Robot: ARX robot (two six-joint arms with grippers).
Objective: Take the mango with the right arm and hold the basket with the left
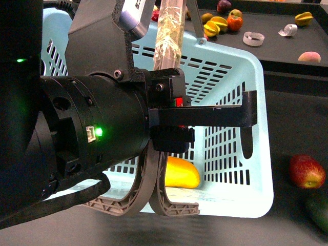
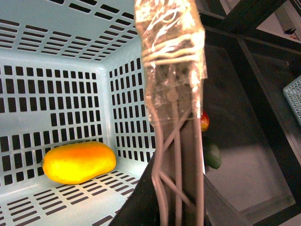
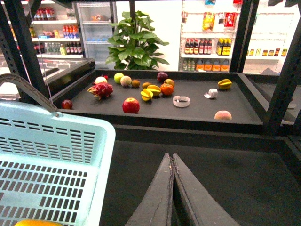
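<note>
The pale turquoise basket (image 1: 256,169) stands on the dark table, and the yellow-orange mango (image 1: 182,173) lies on its slotted floor by the near wall. My left gripper (image 1: 165,120) is shut on the basket's brown-grey handle (image 1: 171,31), below its taped part. In the left wrist view the black jaws of the left gripper (image 2: 178,188) pinch the handle (image 2: 171,56), with the mango (image 2: 79,162) below in the basket (image 2: 56,94). My right gripper (image 3: 171,157) is shut and empty over bare table beside the basket (image 3: 56,141). It does not show in the front view.
A red-and-yellow fruit (image 1: 306,171) and a dark green fruit (image 1: 319,210) lie on the table right of the basket. A raised black shelf (image 3: 188,110) behind holds several fruits and a tape roll (image 1: 253,38). Black frame posts (image 3: 282,70) stand around.
</note>
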